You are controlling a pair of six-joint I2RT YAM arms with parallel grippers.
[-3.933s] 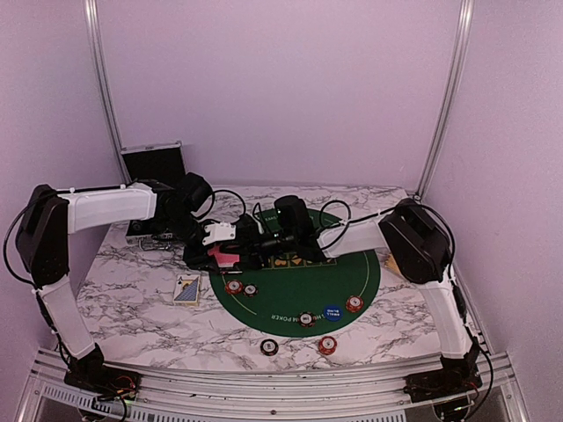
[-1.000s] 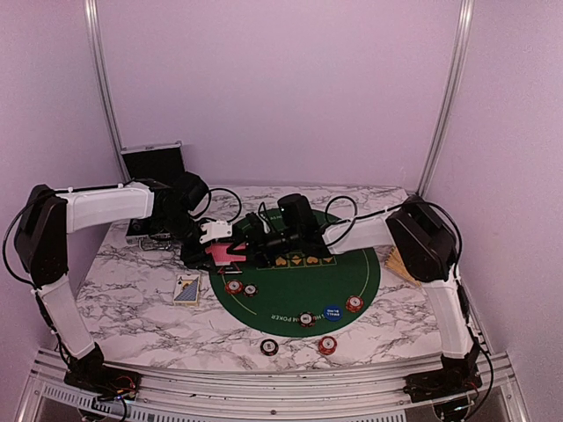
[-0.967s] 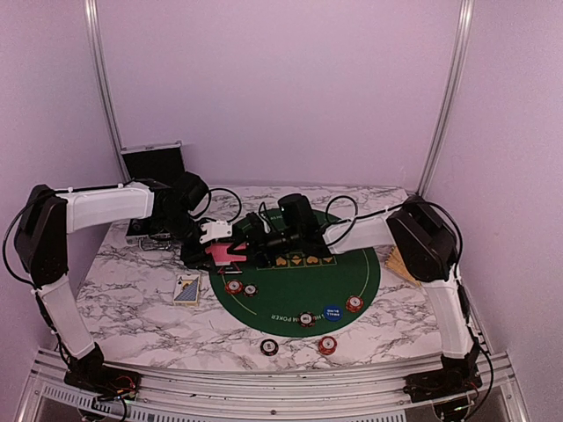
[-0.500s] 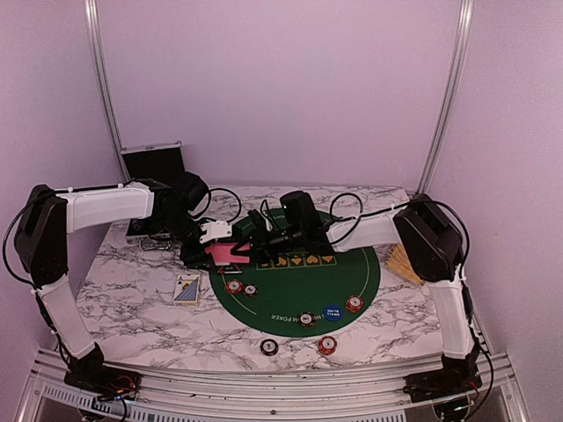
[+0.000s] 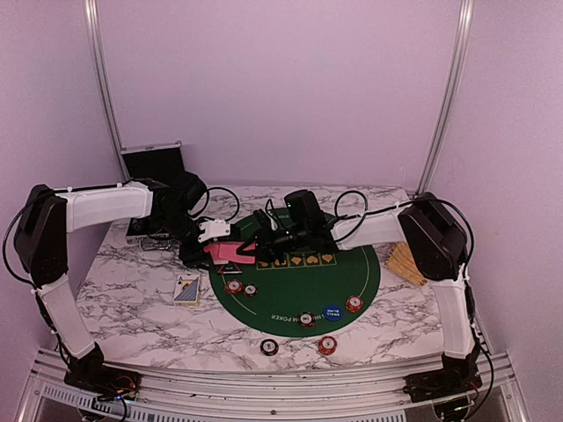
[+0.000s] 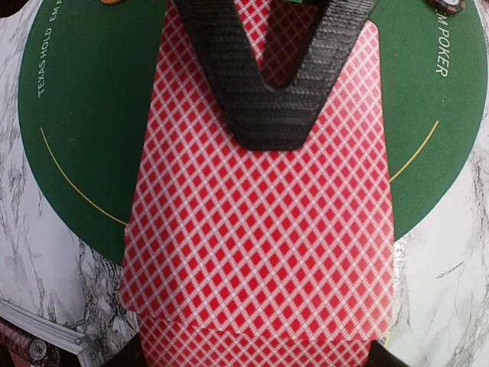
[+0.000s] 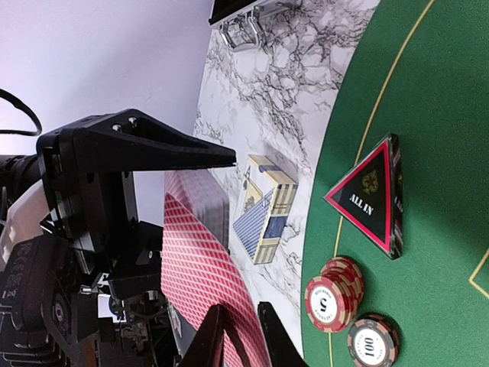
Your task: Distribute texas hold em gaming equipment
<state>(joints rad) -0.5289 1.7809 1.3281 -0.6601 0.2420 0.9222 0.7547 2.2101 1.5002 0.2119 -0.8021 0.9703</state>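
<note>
Over the far left rim of the round green felt mat, your left gripper is clamped on the deck of pink-red diamond-backed playing cards, holding it where the felt meets the white marble table. Your right gripper reaches across to that deck. From the left wrist you see its black fingers drawn together to a point on the top card's back; whether a card is pinched between them you cannot tell.
</note>
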